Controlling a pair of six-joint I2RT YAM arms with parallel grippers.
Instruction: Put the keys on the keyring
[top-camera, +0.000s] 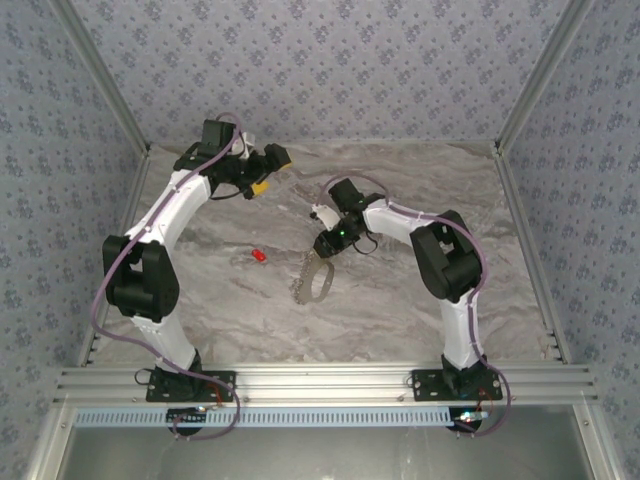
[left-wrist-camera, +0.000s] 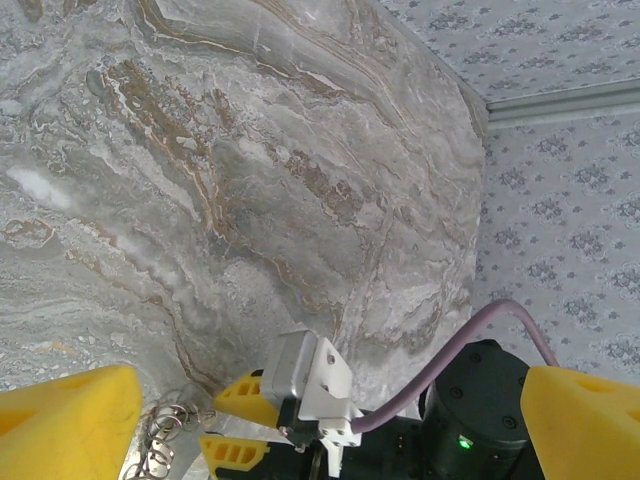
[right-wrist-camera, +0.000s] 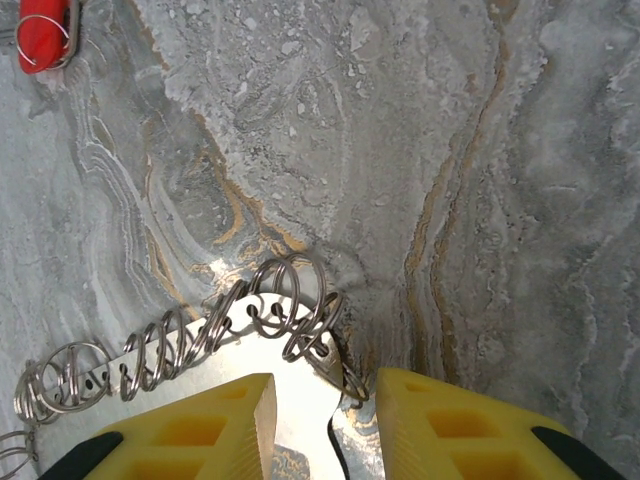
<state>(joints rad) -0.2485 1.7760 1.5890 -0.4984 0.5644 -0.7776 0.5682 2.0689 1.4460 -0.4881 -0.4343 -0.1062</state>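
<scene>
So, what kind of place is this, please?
Probably a robot test cell, not a home: two arms are bolted to an aluminium frame at the edge of a marble-look table, and patterned walls close it in on three sides.

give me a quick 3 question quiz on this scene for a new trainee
1. Fill in: the left pincer is ___ (open or shut).
2. True or false: the key is already on the keyring.
3. Pick one: the end of the keyring lies between the fingers of a) the left pincer, b) the right pincer, c) neither.

Key
1. open; its fingers stand wide apart in the left wrist view.
2. false; the key lies apart from the keyring.
3. b
</scene>
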